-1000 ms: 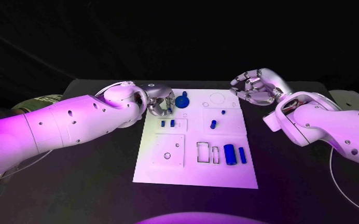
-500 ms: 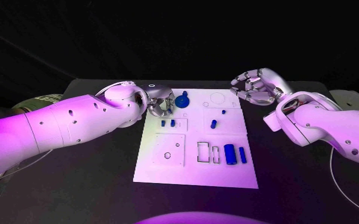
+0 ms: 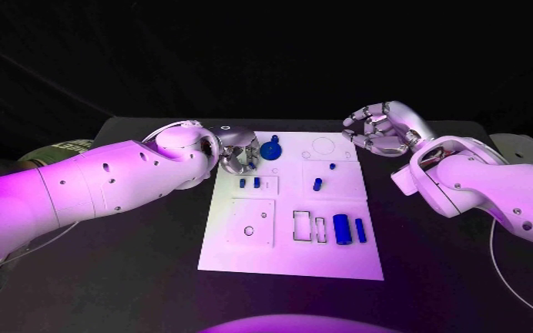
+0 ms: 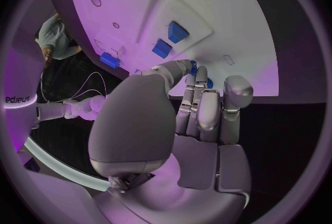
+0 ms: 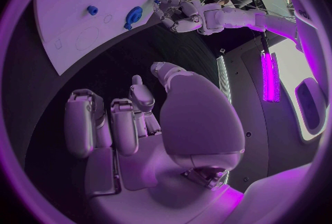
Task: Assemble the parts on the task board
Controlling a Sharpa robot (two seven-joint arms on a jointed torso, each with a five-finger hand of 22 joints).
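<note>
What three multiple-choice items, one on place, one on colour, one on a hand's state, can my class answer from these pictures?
1. Where does the task board lie?
A. between the two arms
B. beyond the right arm
C. at the table's far left corner

2. What colour are the parts on it?
A. red
B. blue
C. yellow

3. What does the right hand hold?
A. a part
B. the board
C. nothing

Answers:
1 A: the head view shows the white plate mid-table between both arms.
2 B: the pieces look blue.
3 C: it hangs off the board's far right corner, fingers curled, nothing in them.
</note>
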